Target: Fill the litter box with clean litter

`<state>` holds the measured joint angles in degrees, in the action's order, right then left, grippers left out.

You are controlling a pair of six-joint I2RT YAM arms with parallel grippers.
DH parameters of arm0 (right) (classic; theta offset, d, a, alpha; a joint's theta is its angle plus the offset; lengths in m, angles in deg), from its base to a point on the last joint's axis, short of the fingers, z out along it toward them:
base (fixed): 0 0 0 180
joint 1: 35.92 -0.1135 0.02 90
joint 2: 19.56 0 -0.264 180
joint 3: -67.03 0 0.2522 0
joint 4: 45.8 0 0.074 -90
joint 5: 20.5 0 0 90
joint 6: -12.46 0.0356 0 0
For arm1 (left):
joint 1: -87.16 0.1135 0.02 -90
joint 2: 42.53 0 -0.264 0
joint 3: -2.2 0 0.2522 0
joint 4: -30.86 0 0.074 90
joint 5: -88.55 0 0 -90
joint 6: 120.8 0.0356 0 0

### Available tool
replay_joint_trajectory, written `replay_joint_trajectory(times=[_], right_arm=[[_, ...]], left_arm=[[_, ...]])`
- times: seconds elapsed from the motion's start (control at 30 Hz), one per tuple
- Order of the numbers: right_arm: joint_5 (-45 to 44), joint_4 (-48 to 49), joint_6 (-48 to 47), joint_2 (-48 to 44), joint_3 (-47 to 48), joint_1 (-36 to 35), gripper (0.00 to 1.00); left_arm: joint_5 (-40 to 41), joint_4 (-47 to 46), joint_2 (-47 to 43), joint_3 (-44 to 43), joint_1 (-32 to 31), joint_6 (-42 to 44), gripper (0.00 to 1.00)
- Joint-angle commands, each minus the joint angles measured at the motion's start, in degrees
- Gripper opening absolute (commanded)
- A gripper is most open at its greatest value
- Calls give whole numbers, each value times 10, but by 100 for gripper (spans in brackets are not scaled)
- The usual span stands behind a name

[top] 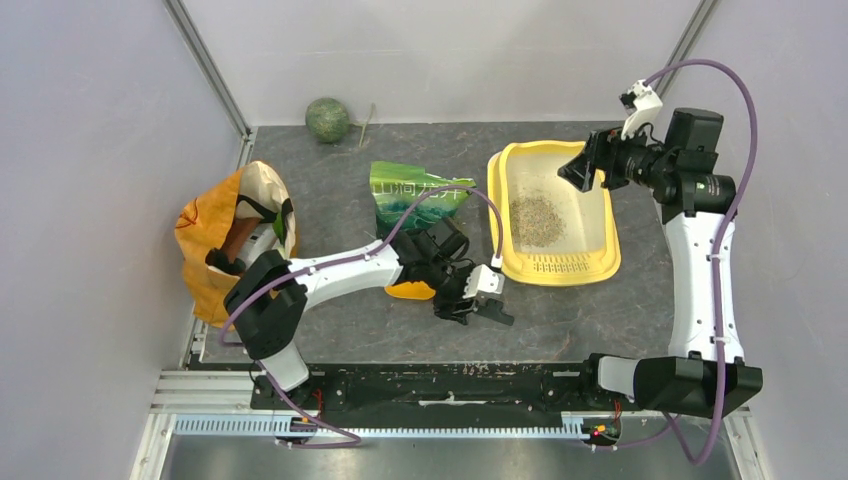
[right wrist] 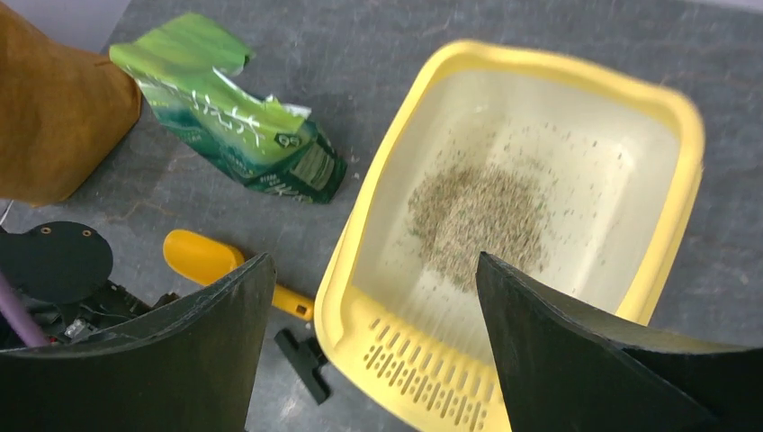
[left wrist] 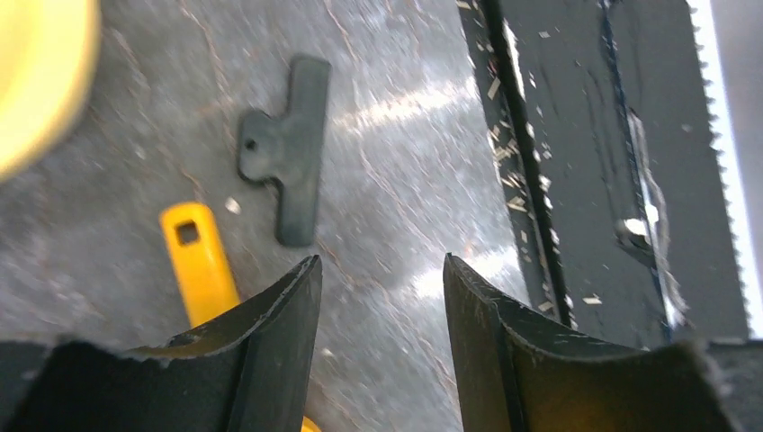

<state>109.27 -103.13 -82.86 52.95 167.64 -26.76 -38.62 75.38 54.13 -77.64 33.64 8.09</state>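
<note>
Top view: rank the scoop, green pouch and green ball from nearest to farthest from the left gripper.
1. Scoop, on the table just left of the left gripper.
2. Green pouch, farther back, mid-table.
3. Green ball, by the far wall.

No wording legible anywhere. White printed characters across the face of the green pouch [top: 415, 200], too small and blurred to read from above or from the right wrist. Small pale label patch near its dark end, likewise unreadable.
</note>
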Motion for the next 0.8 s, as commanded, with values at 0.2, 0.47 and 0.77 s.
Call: replay_joint_trajectory(times=[0.2, 0.47, 0.77], right_arm=[[7, -56, 16, -20, -12, 14, 89], [40, -83, 4, -14, -4, 32, 89], [68, -111, -7, -17, 4, 48, 89]], left_arm=[[64, -218, 25, 30, -40, -4, 68], [72, -246, 74, 18, -54, -1, 75], [88, -260, 116, 4, -59, 6, 76]])
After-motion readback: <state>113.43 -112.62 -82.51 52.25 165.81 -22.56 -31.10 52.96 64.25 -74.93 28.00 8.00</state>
